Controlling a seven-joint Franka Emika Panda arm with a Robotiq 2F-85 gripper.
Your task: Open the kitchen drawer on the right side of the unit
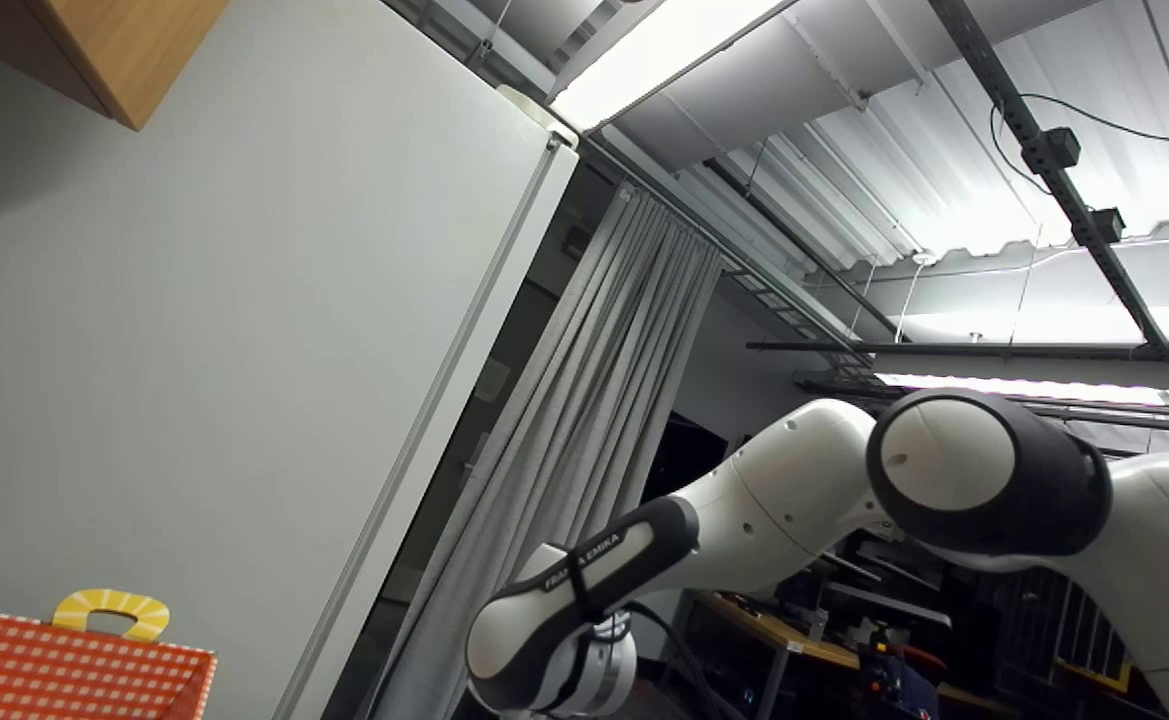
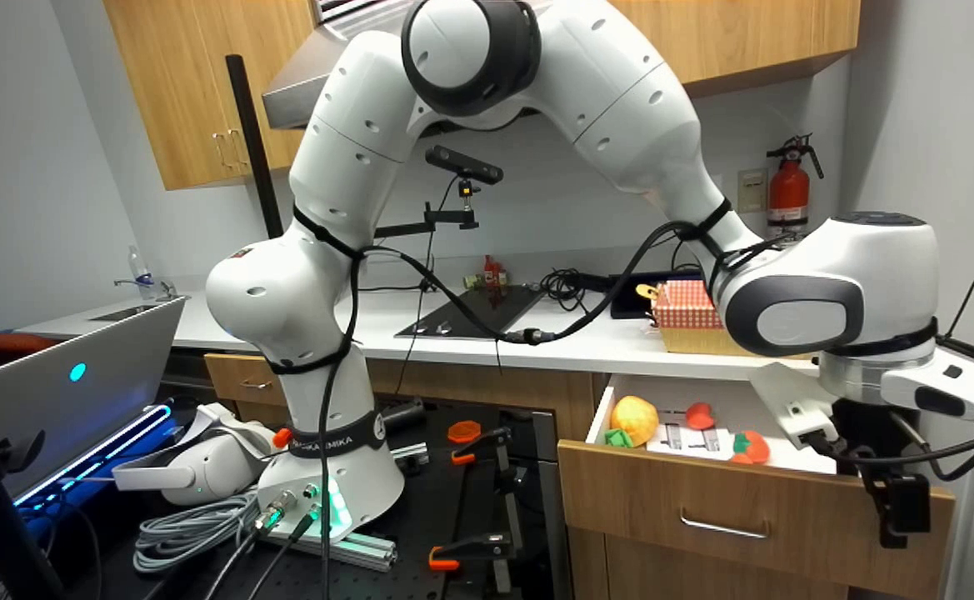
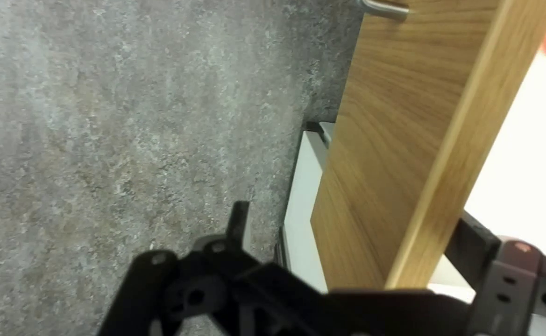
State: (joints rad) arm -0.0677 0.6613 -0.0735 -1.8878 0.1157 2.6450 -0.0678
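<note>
The wooden kitchen drawer (image 2: 636, 492) on the right side of the unit stands pulled out, and its white inside shows in an exterior view. Its metal bar handle (image 2: 724, 527) is on the front panel; part of the handle (image 3: 387, 8) shows at the top of the wrist view. My gripper (image 2: 876, 492) is at the right end of the drawer front. In the wrist view the gripper (image 3: 352, 213) is open with its fingers wide apart. One finger is outside the front panel (image 3: 408, 93), the other inside, close to or touching the panel's inner face.
Toy foods lie in the drawer: an orange ball (image 2: 635, 419), a red piece (image 2: 700, 415) and a red-green piece (image 2: 751, 447). A red checkered basket (image 2: 686, 307) stands on the counter above. A side wall (image 2: 924, 150) rises on the right. Cables hang around the wrist.
</note>
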